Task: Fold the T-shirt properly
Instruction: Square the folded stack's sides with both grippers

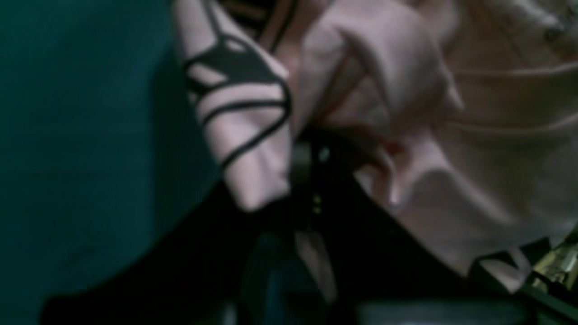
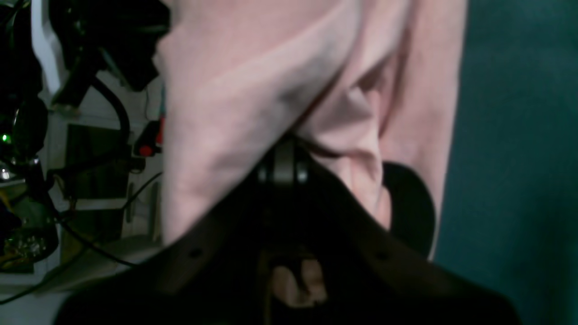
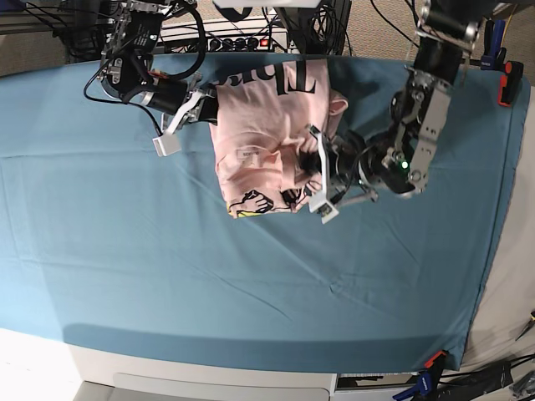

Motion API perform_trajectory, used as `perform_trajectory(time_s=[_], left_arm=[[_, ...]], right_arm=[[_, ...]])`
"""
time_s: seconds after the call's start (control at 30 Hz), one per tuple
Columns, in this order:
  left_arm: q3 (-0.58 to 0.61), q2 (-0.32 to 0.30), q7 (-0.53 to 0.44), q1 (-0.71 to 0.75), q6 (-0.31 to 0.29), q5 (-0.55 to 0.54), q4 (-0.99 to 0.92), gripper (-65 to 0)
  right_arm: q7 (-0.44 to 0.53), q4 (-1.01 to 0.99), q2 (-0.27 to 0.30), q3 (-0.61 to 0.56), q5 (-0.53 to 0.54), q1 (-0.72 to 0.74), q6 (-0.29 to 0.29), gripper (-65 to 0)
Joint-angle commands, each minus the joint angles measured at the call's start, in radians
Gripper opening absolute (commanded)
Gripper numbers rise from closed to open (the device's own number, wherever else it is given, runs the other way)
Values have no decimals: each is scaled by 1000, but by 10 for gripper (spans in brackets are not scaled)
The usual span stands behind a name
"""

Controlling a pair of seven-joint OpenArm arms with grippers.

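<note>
T-shirt [image 3: 267, 134], held up above the teal surface [image 3: 125, 251] between the two tools, is pinched at opposite edges by the left tool [image 1: 311, 149] and the right tool [image 2: 284, 149], so uneven pulling could slip a pinch and crumple the fold.

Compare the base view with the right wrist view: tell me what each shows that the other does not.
Only the base view shows the whole teal cloth, most of both arms, and the black lettering and cartoon hand on the T-shirt. Only the right wrist view shows close up the right tool shut on a pinched fold of plain pink fabric, with cables and equipment behind. Both share the pink shirt, the teal cloth and both tools gripping the shirt.
</note>
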Motion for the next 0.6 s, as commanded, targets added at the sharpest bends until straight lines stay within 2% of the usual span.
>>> perform_trajectory(time_s=[0.0, 0.5, 0.57], left_arm=[[3, -2, -22, -35, -3, -16, 9, -650], [6, -1, -21, -124, -3, -16, -108, -650], [6, -1, -22, -124, 17, 3, -108, -650]], right_arm=[[-14, 7, -10, -7, 37, -5, -6, -650], [-14, 7, -10, -6, 8, -4, -6, -650], [-14, 7, -10, -6, 8, -4, -5, -650]])
